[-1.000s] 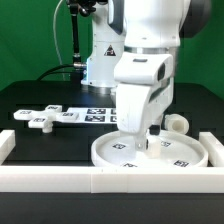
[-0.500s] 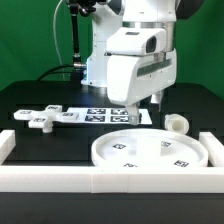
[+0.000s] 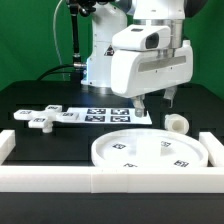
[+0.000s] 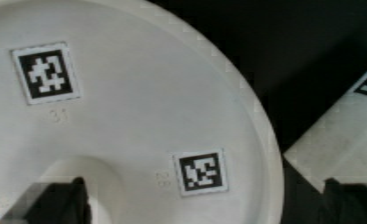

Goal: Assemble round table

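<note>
Round disc (image 3: 150, 151) — smooth matt white plastic

White disc (image 3: 150, 151), black-and-white tags

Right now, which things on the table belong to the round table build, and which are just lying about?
Belong to the job: round disc, short leg, cross-shaped foot.
Just lying about: marker board, white border rail.

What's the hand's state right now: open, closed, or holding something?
Hand: open, holding nothing, fingers spread over the round disc.
</note>
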`<state>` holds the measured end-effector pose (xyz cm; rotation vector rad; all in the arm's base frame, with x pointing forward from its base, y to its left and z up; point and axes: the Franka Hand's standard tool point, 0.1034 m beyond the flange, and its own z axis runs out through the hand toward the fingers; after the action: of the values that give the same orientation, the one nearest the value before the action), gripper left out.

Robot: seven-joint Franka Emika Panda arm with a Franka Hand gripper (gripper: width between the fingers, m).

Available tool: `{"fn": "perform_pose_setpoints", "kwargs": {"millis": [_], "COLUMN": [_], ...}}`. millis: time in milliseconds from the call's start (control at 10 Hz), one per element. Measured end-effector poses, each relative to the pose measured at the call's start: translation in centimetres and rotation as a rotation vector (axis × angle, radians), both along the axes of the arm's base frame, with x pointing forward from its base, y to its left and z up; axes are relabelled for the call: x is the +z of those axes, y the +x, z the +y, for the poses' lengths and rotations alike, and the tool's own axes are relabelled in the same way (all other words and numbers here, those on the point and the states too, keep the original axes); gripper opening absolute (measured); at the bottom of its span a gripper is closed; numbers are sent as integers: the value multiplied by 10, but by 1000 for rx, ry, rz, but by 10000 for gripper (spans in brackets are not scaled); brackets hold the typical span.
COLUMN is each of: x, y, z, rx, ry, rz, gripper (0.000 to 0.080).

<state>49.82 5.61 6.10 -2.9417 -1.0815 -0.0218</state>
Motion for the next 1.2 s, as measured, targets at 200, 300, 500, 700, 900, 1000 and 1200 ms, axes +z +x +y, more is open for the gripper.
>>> {"fn": "perform_pose_setpoints", "kwargs": {"millis": [200, 300, 500, 700, 900, 1000, 1200], "x": [-1, -4, -5, -7, -7, -7, -10], "y": [-4, -9, -13, -17, -19, -19, -29], "z": [2, 8, 30, 45, 45, 45, 46], "rx": [-259, -409, -610, -776, -778, -778, -793], "ry": [14, 17, 23, 37, 29, 28, -63], "rz": [14, 26, 36, 53, 75, 78, 247], "gripper": [649, 649, 649, 649, 649, 649, 649]}}
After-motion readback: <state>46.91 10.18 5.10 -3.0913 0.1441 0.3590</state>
